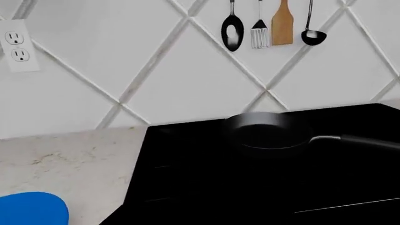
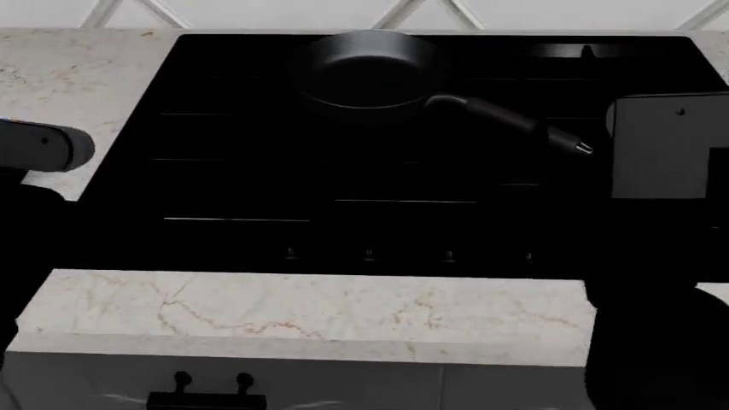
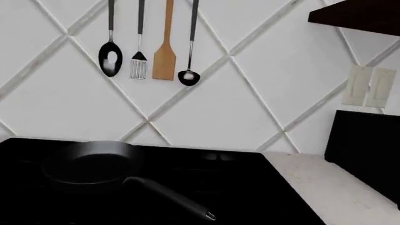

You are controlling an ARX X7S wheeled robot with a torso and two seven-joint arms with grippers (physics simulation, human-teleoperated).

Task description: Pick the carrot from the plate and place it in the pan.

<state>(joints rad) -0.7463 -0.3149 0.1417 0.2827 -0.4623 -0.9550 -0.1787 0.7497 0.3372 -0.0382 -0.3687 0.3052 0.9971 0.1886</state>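
Note:
The black pan (image 2: 370, 68) stands at the back of the black cooktop, its long handle (image 2: 513, 124) pointing to the front right. It also shows in the left wrist view (image 1: 269, 133) and in the right wrist view (image 3: 93, 164). A corner of the blue plate (image 1: 31, 208) lies on the marble counter left of the cooktop. The carrot is out of view. Part of my left arm (image 2: 46, 145) shows at the head view's left edge and part of my right arm (image 2: 667, 145) at its right. Neither gripper's fingers show in any view.
The tiled wall behind the cooktop carries hanging utensils (image 1: 272, 28) and a power outlet (image 1: 16, 47). A dark box-like object (image 3: 366, 150) stands on the counter right of the cooktop, below a light switch plate (image 3: 372, 86). A marble counter strip (image 2: 307, 303) runs along the front.

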